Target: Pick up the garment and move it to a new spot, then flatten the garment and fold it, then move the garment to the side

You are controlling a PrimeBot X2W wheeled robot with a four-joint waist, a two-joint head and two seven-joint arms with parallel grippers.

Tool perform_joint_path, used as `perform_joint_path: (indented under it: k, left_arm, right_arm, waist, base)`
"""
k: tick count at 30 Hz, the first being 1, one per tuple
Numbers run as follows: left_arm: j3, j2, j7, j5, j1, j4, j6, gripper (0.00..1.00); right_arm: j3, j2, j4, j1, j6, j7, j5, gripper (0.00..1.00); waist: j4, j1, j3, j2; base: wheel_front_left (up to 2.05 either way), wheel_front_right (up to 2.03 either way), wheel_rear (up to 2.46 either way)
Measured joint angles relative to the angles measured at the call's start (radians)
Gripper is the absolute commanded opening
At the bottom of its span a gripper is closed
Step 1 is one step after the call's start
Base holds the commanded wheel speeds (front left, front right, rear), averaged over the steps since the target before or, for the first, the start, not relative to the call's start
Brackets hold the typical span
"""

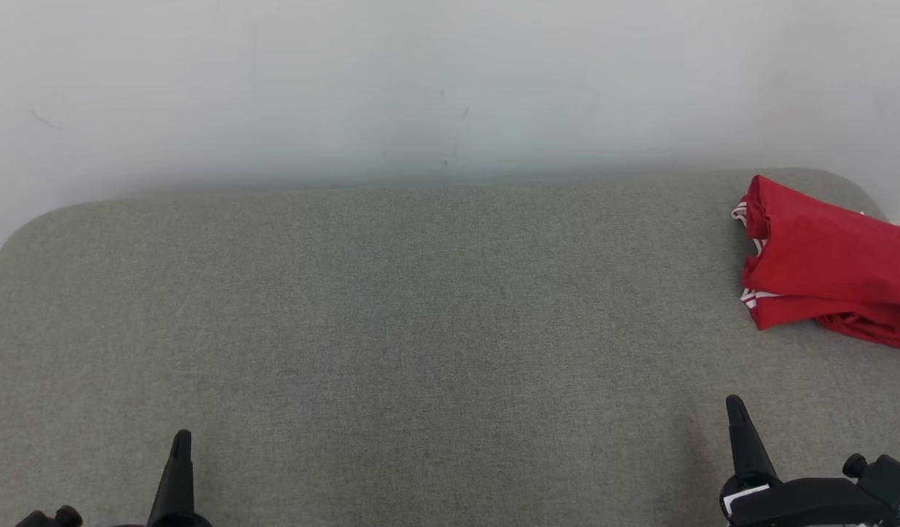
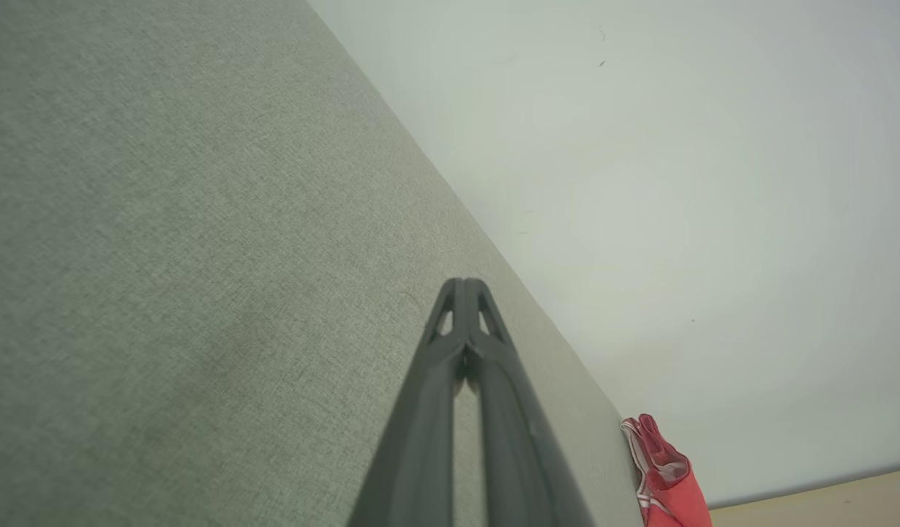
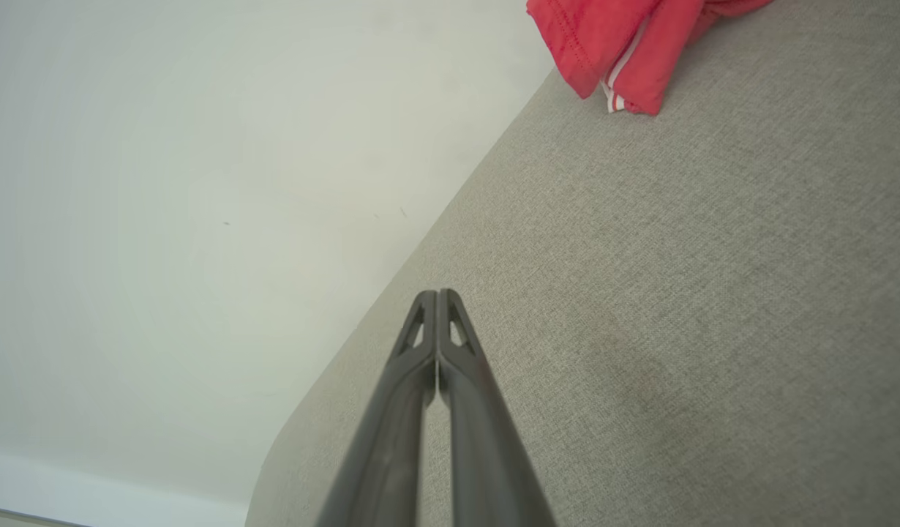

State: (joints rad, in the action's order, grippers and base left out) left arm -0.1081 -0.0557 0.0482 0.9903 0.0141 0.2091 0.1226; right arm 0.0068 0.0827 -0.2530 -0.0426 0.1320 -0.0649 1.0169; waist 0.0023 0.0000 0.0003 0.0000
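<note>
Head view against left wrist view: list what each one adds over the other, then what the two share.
Head view's extra: the right tool at lower right, shut, and the rounded left corner of the grey padded surface. Left wrist view's extra: a tan strip of floor beyond the surface's edge, and a close look at the left tool, tips pressed together. Shared: the left tool, the red garment with white stripes at the far right corner, the grey padded surface and the pale wall.
</note>
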Motion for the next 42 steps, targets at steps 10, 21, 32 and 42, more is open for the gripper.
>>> perform_joint_path:
  k: [10, 21, 32, 42]
  left_arm:
    - [-0.001, 0.001, -0.031, 0.111, 0.018, 0.006, 0.001, 0.0]
    - [-0.002, 0.002, -0.058, 0.214, 0.03, 0.013, 0.001, 0.0]
    - [-0.002, 0.003, -0.082, 0.308, 0.043, 0.018, 0.001, 0.0]
    - [-0.003, 0.003, -0.103, 0.389, 0.058, 0.023, 0.001, 0.0]
  right_arm:
    - [-0.017, -0.002, 0.002, -0.012, 0.0, 0.029, 0.11, 0.0]
    - [-0.034, -0.004, 0.003, -0.021, 0.0, 0.057, 0.217, 0.0]
    - [-0.049, -0.007, 0.004, -0.031, 0.0, 0.082, 0.306, 0.0]
    - [-0.063, -0.01, 0.005, -0.039, 0.0, 0.102, 0.385, 0.0]
  waist:
    - [0.0, 0.0, 0.0, 0.0]
    - [-0.001, 0.0001, 0.001, 0.0]
    - [-0.001, 0.0, 0.001, 0.0]
    - [-0.001, 0.0, 0.002, 0.0]
  base:
    - [0.0, 0.0, 0.0]
    - [0.0, 0.0, 0.0]
    - [0.0, 0.0, 0.0]
    - [0.0, 0.0, 0.0]
